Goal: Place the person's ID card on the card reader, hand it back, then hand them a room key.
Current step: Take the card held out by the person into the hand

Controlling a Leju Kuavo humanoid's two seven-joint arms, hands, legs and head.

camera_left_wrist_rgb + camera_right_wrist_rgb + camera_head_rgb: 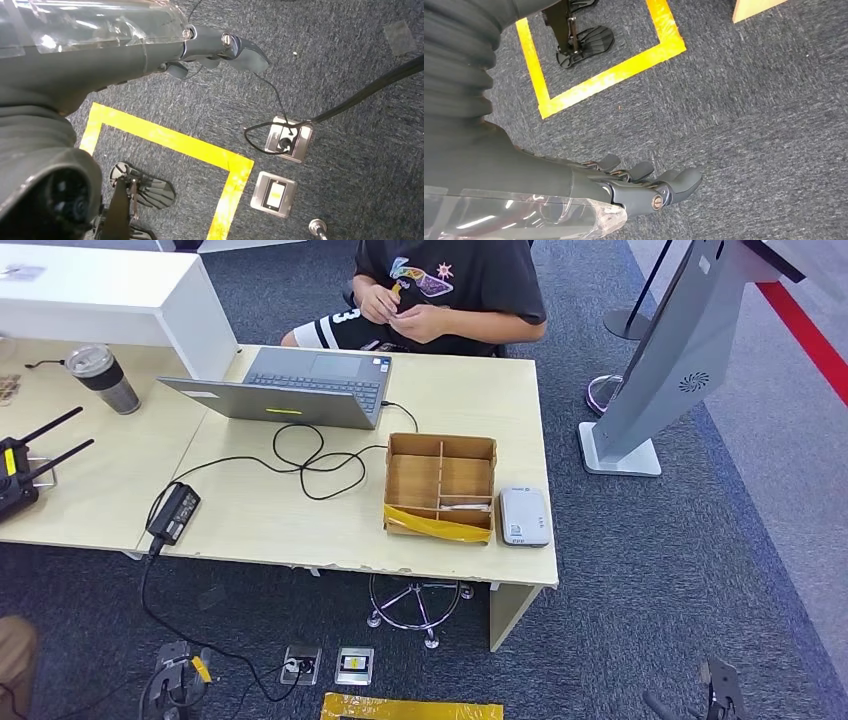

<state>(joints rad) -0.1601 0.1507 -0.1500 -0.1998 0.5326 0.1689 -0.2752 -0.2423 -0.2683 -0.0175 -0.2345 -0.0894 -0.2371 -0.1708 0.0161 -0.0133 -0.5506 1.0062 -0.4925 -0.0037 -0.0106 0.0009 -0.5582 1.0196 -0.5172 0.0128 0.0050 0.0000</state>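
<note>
Centre of head view: pale wood table point(250, 515) on dark blue-grey carpet point(660, 570). On table: grey laptop point(290, 390), divided cardboard box point(441, 486), white card reader point(524, 516) just right of box. Top centre: seated person point(440, 290) holding small card point(396, 287) in both hands. Left wrist view: left hand point(220, 50) hanging over carpet, fingers loosely extended, holding nothing; floor sockets, yellow tape. Right wrist view: right hand point(644, 187) likewise empty, fingers apart.

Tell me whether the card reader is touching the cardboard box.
Apart. The head view shows a strip of bare table between the card reader and the cardboard box.
</note>
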